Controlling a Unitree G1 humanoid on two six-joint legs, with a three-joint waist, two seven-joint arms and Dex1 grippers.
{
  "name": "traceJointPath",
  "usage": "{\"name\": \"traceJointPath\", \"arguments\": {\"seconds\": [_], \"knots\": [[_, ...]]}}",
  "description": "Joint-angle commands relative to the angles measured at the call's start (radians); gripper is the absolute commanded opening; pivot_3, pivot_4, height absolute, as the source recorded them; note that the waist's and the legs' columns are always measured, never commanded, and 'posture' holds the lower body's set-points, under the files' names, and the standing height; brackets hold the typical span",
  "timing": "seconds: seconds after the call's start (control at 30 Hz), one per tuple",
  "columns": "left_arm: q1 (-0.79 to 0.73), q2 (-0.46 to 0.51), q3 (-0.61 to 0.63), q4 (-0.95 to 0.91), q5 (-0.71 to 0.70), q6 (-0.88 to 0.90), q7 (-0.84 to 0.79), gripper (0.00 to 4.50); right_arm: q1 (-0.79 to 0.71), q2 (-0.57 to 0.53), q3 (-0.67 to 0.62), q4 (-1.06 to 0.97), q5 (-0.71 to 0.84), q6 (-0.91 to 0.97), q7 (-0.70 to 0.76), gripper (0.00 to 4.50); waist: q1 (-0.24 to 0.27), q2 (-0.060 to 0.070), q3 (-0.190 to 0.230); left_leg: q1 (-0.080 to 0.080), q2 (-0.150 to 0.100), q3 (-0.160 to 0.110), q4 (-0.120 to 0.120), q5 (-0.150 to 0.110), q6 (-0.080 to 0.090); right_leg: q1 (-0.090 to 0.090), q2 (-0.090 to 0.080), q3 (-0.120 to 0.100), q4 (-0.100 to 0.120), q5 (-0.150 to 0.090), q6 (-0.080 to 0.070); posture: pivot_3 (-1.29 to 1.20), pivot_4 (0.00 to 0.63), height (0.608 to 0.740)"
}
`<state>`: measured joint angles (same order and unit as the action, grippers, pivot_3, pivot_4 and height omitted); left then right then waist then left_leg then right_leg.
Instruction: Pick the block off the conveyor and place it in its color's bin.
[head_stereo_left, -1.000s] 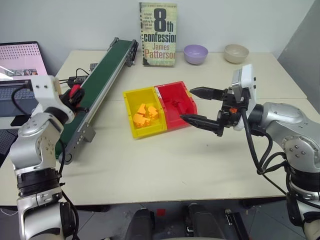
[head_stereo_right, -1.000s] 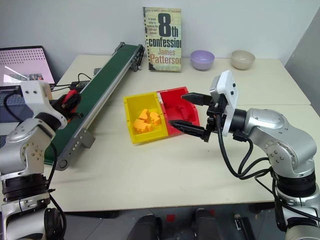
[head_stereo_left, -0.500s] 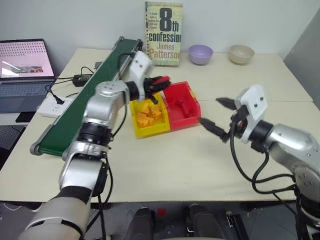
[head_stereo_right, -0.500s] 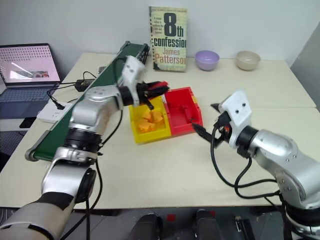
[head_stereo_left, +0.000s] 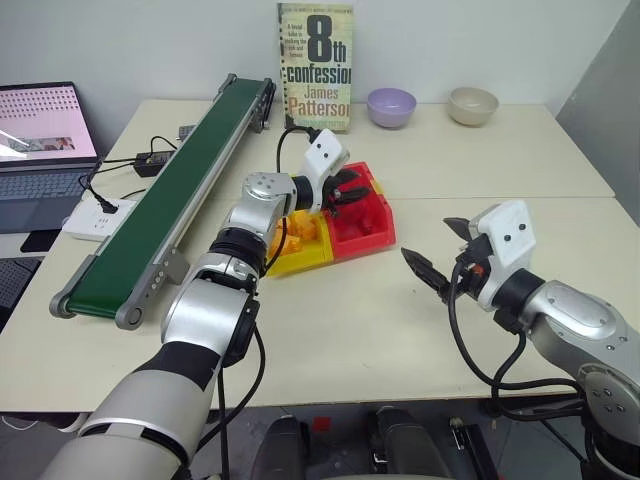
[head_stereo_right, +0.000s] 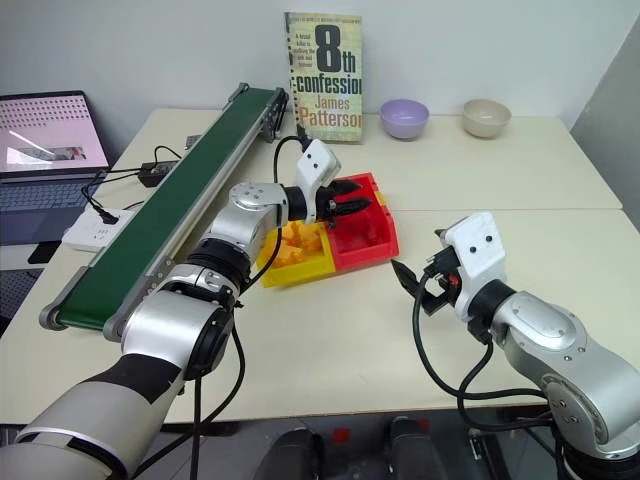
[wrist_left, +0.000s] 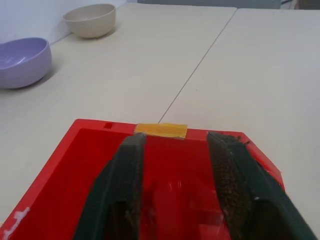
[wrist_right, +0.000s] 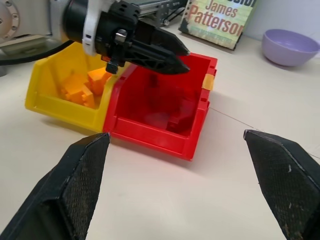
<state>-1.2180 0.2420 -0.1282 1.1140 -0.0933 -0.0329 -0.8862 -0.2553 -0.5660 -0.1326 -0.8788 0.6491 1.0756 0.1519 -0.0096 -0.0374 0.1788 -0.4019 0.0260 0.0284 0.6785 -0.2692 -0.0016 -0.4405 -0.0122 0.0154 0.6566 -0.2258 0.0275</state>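
Note:
My left gripper (head_stereo_left: 352, 190) hovers over the red bin (head_stereo_left: 362, 243), pointing across it. Its fingers (wrist_left: 131, 170) stand apart with nothing between them, and the bin's inside shows through the gap. Small red pieces (wrist_right: 176, 120) lie on the bin floor; I cannot tell which of them is the block. The dark-green conveyor (head_stereo_left: 160, 205) runs along the table's left side with a bare belt. My right gripper (head_stereo_left: 432, 247) hangs open to the right of the bin, above the table and apart from it.
A yellow bin (head_stereo_left: 295, 260) holding orange blocks (head_stereo_left: 300, 228) is joined to the red bin's left side. A book (head_stereo_left: 315, 65), a purple bowl (head_stereo_left: 391, 105) and a beige bowl (head_stereo_left: 472, 104) stand at the back. A laptop (head_stereo_left: 40, 140) and a power strip (head_stereo_left: 90, 215) sit at the left.
My left arm swung from the conveyor over to the red bin with the red block, and its fingers have opened. My right gripper drew back from the bin and sank a little.

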Motion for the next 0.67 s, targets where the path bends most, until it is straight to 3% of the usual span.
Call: {"name": "traceJointPath", "arguments": {"seconds": [0.03, 0.27, 0.37, 0.5, 0.67], "knots": [[-0.054, 0.017, 0.044, 0.004, 0.002, -0.034, 0.002, 2.94, -0.029, -0.007, -0.024, -0.020, -0.001, -0.008, 0.001, 4.50, 0.001, 0.000, 0.000, 0.000, 0.000, 0.000, 0.000, 0.000, 0.000, 0.000, 0.000, 0.000, 0.000, 0.000, 0.000, 0.00, 0.150, 0.740], [-0.058, 0.098, 0.087, -0.041, -0.009, 0.008, -0.056, 4.37, -0.078, -0.053, -0.031, 0.030, 0.005, -0.017, 0.059, 4.50, 0.000, 0.000, 0.000, 0.000, 0.000, 0.000, 0.000, 0.000, 0.000, 0.000, 0.000, 0.000, 0.000, 0.000, 0.000, 0.00, 0.150, 0.740], [-0.001, 0.181, 0.069, -0.168, -0.019, 0.092, -0.192, 4.44, -0.113, -0.097, -0.032, 0.088, 0.001, -0.056, 0.133, 4.50, -0.002, 0.000, 0.000, 0.001, 0.001, 0.000, 0.000, 0.000, 0.000, 0.000, 0.001, 0.001, 0.000, 0.001, -0.001, 0.00, 0.150, 0.740], [0.208, 0.412, 0.061, -0.570, -0.072, 0.317, -0.392, 4.44, -0.188, -0.196, 0.016, 0.219, 0.002, -0.154, 0.353, 4.50, -0.030, 0.002, 0.001, 0.002, 0.002, 0.002, -0.002, 0.000, 0.000, -0.001, 0.002, 0.004, 0.001, 0.002, -0.005, 0.00, 0.150, 0.740], [0.448, 0.594, 0.121, -0.926, -0.145, 0.500, -0.436, 4.44, -0.230, -0.256, 0.063, 0.368, -0.033, -0.257, 0.521, 4.50, -0.023, 0.002, 0.001, 0.002, 0.004, -0.002, -0.001, 0.000, 0.000, -0.001, 0.004, 0.001, 0.003, 0.000, -0.008, 0.00, 0.150, 0.740]]}}
